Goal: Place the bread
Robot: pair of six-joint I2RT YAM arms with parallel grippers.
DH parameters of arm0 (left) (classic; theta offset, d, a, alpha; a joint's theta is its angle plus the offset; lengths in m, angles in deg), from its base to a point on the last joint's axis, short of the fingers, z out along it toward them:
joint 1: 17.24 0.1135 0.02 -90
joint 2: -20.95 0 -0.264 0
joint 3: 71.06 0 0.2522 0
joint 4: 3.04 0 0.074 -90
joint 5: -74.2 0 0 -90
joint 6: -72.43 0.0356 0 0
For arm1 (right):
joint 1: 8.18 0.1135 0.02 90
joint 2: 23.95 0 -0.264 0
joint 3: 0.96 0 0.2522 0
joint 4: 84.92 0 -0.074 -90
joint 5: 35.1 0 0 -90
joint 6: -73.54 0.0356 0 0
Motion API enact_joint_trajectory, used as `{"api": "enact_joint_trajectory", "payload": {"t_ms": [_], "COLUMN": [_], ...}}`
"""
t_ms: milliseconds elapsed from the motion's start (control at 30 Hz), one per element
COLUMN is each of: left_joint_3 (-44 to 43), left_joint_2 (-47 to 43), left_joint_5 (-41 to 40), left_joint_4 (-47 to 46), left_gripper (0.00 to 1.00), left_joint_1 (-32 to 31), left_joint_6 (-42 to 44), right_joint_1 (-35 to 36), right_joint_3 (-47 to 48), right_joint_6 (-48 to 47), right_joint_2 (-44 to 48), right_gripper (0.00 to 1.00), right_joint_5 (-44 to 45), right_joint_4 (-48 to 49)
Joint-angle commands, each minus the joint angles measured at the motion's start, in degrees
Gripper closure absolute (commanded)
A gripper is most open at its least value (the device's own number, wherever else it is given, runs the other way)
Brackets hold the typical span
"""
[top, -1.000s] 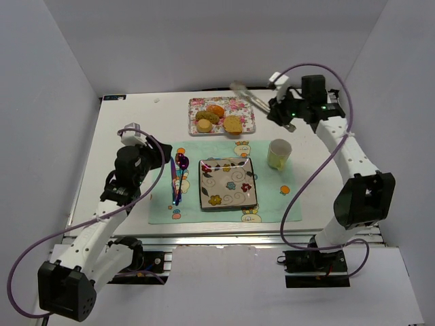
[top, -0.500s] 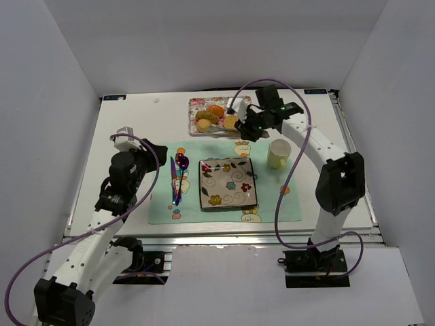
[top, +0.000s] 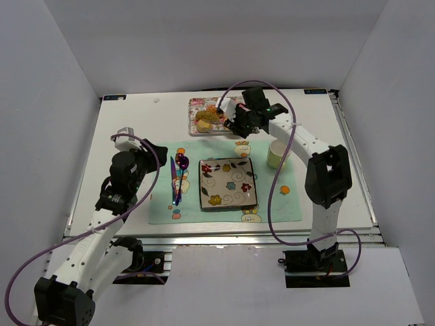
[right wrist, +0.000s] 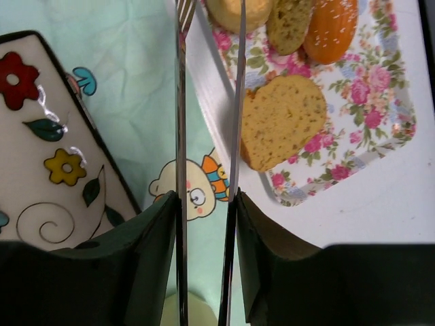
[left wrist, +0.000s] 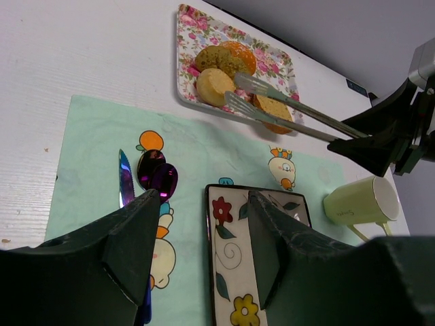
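The bread (right wrist: 282, 119) looks light, soft, crumbly; pinch its middle gently; the right hand (right wrist: 204, 204) holds tongs (right wrist: 180, 102); the left hand (left wrist: 202, 204) is wide, empty.

Upper centre, a floral tray (left wrist: 188, 19) holds bread pieces (left wrist: 216, 83), tongs (left wrist: 293, 111) reaching over them from the right. There is a green mug (left wrist: 360, 201) at right and a patterned plate (left wrist: 230, 278) lower centre, behind the left tool's (left wrist: 202, 212) spread fingers.

Tray (left wrist: 194, 27) at far centre of table (top: 136, 115), bread pieces (left wrist: 216, 81) on it. Mat (top: 268, 204) in front of tray. Plate (top: 228, 183) mid-mat; knife (left wrist: 126, 180) & spoon (left wrist: 158, 178) side by side to its left; mug (top: 277, 155) to its right, at mat's far-right corner. Tongs (left wrist: 292, 112) reach over tray from the right.
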Motion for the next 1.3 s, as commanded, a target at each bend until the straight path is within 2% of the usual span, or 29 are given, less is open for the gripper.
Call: {"api": "enact_joint_trajectory", "payload": {"t_ms": [0, 300, 1000, 1100, 1267], "left_joint_3": [0.4, 0.0, -0.2, -0.1, 0.1], "left_joint_2": [-0.5, 1.0, 1.9, 1.7, 1.2], "left_joint_5": [-0.7, -0.3, -0.1, -0.1, -0.2], "left_joint_4": [0.3, -0.4, -1.1, -0.9, -0.8], "left_gripper": [0.36, 0.36, 0.36, 0.36, 0.36], "left_joint_1": [0.1, 0.0, 0.1, 0.1, 0.1], "left_joint_6": [-0.3, 0.1, 0.1, 0.1, -0.2], "right_joint_1": [-0.1, 0.0, 0.7, 0.9, 0.9], "right_joint_3": [3.4, 4.7, 4.3, 3.4, 3.5], "right_joint_6": [1.1, 2.5, 1.6, 1.3, 1.2], "right_joint_2": [-1.2, -3.9, -6.9, -7.1, -7.5], "right_gripper": [0.56, 0.52, 0.52, 0.56, 0.77], "right_joint_5": [1.5, 1.4, 4.0, 4.2, 4.1], "right_joint_4": [5.0, 5.2, 6.1, 6.0, 4.8]}}
